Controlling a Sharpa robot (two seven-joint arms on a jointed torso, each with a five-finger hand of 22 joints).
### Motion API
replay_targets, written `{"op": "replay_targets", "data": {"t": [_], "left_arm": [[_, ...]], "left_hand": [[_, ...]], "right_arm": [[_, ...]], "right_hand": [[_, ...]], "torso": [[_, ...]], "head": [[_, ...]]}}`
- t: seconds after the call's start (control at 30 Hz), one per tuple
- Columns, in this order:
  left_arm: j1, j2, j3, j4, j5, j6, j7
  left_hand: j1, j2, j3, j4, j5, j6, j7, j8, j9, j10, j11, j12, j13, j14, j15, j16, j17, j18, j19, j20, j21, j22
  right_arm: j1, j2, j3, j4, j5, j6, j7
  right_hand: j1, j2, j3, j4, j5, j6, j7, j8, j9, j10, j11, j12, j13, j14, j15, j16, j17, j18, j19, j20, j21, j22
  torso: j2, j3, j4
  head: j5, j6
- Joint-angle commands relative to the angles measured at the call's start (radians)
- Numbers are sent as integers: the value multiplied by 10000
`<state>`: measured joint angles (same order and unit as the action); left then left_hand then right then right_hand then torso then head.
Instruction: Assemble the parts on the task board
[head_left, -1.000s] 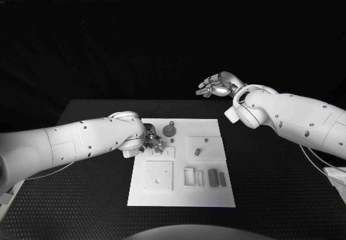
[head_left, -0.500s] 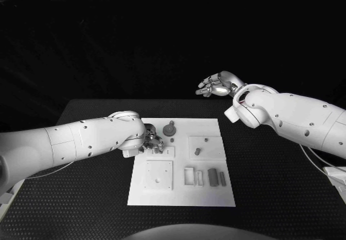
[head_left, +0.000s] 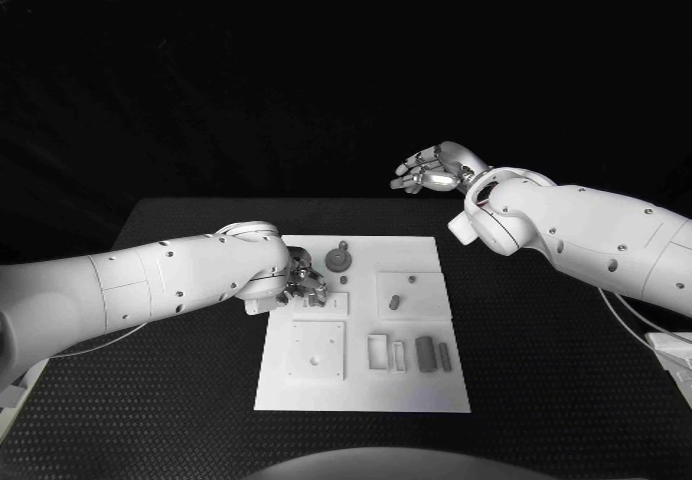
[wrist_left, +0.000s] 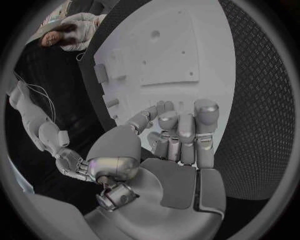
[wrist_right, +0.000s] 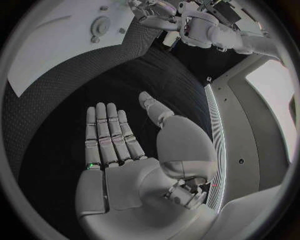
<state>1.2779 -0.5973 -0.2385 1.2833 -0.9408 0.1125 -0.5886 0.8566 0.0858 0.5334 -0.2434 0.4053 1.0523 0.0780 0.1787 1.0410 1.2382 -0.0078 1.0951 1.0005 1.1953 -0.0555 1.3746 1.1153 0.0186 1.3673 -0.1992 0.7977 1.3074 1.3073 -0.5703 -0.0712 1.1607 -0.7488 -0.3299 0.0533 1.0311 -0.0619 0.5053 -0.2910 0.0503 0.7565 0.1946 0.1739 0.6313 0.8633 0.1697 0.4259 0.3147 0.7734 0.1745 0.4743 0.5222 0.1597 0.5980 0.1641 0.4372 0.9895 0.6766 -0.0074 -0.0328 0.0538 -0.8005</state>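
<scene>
The black, rough-textured table (head_left: 173, 400) carries everything here, and the flat white rectangular task board (head_left: 361, 395) lies in its middle, long sides running from the near edge toward the far edge.

The white left arm (head_left: 130, 290) reaches in over the table's left side, and its silver left hand (head_left: 303, 281) sits low at the board's left edge, toward the far left corner. In the left wrist view the left hand (wrist_left: 172, 137) has its fingers curled in close together over the board; whether they pinch any piece I cannot tell. The white right arm (head_left: 591, 235) stays raised over the table's right side, its silver right hand (head_left: 430, 172) up in the air well away from the board. In the right wrist view that hand (wrist_right: 125, 145) is flat, fingers straight and side by side, the thumb held apart, holding nothing.

On the board, a raised white square plate with small holes (head_left: 317, 350) lies near the left edge. A second white block (head_left: 408, 296) sits toward the right edge with a small grey part (head_left: 394, 300) on it. A round grey part with a peg (head_left: 339, 260) stands near the far edge. Near the right edge, a narrow white open frame (head_left: 378, 352) lies beside two dark grey bars (head_left: 426, 354), side by side.
</scene>
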Motion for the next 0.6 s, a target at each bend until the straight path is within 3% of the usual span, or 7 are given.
{"op": "replay_targets", "data": {"t": [0.03,0.6], "left_arm": [[-11,26,2,0,-101,63,43],[-47,77,2,-20,-459,310,149]], "left_hand": [[417,311,349,-337,64,556,-330,59,9,-540,-587,-57,-9,1189,-1161,30,-12,845,518,-605,63,195],[413,302,345,-342,83,559,-334,68,0,-537,-591,-61,-9,1199,-1163,41,3,841,512,-604,67,193]], "right_arm": [[5,18,9,-8,18,73,26],[5,26,9,-19,19,77,33]], "right_hand": [[7,57,-62,3,-25,-62,304,65,-16,51,-12,-34,-21,-55,43,-61,-13,-99,-94,1,-64,-17],[14,57,-72,1,-25,-60,302,77,-24,65,-13,-36,-76,-84,59,-93,-31,-101,-133,17,-92,-18]], "torso": [[0,0,4],[-1,-6,2]], "head": [[-5,-13],[-73,-11]]}}
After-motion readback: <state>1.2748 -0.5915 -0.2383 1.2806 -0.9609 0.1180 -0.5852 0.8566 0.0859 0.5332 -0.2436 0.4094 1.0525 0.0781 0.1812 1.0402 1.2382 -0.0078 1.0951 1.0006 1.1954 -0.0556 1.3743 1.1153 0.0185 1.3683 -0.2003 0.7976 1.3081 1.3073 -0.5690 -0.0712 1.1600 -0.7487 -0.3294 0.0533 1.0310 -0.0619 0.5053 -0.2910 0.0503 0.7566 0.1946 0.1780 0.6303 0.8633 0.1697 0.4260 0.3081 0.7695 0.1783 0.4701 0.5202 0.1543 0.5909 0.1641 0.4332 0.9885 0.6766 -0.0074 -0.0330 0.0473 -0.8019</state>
